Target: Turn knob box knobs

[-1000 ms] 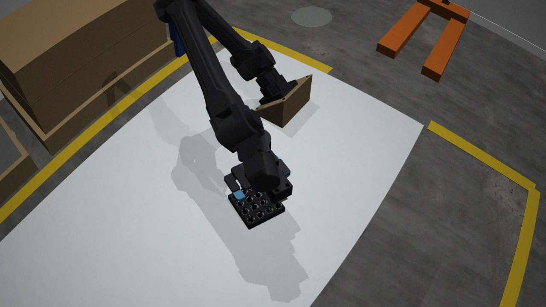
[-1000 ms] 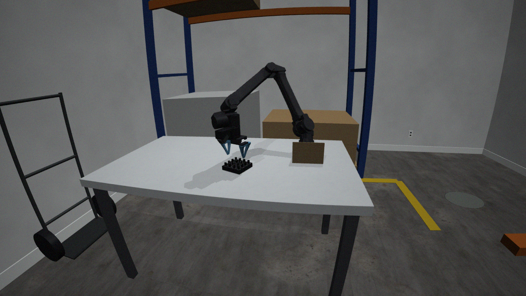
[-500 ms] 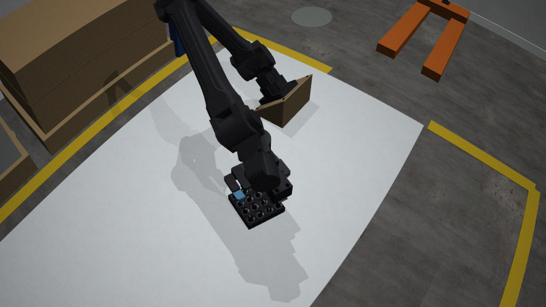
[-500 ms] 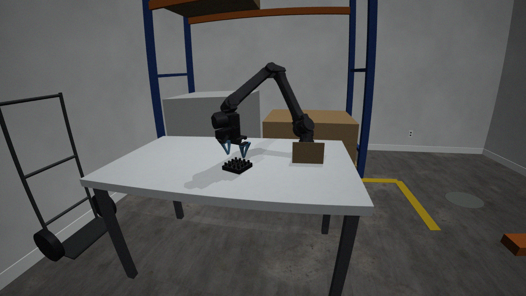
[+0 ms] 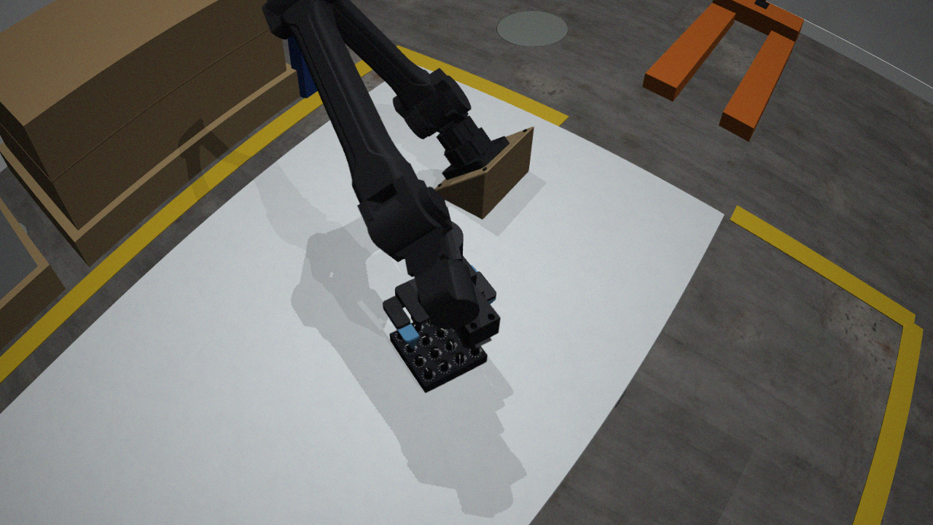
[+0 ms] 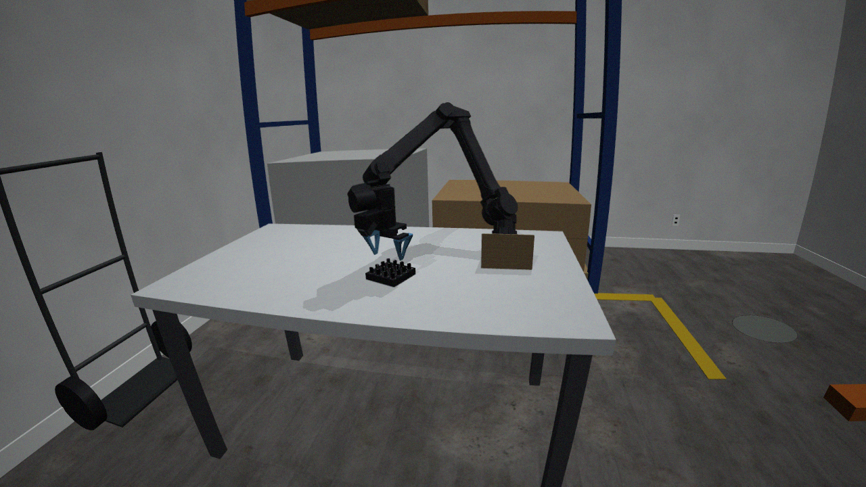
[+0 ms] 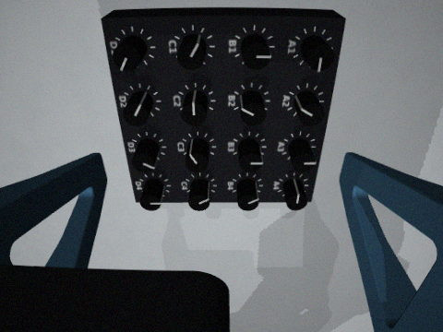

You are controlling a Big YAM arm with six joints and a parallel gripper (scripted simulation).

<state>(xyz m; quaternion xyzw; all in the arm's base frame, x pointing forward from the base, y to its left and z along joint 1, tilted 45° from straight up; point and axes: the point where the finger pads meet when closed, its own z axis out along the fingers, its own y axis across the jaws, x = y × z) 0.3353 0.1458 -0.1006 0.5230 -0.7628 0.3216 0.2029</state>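
The black knob box (image 5: 438, 356) stands on the white table; it also shows in the exterior view (image 6: 390, 273). In the wrist view the knob box (image 7: 221, 107) fills the upper middle, with the printed names left of each knob and row 1 at the top. Knob B1 (image 7: 255, 50) has its white line pointing to the right of the picture. Knob C4 (image 7: 198, 194) has its line pointing right and slightly up. My gripper (image 7: 223, 166) (image 6: 386, 251) is open and empty. It hangs above the box's row 4 edge, touching no knob.
The arm's brown base block (image 5: 489, 173) stands on the table behind the box. Large cardboard boxes (image 5: 117, 111) and blue shelf posts (image 6: 251, 115) lie beyond the table. A hand truck (image 6: 78, 290) stands at the left.
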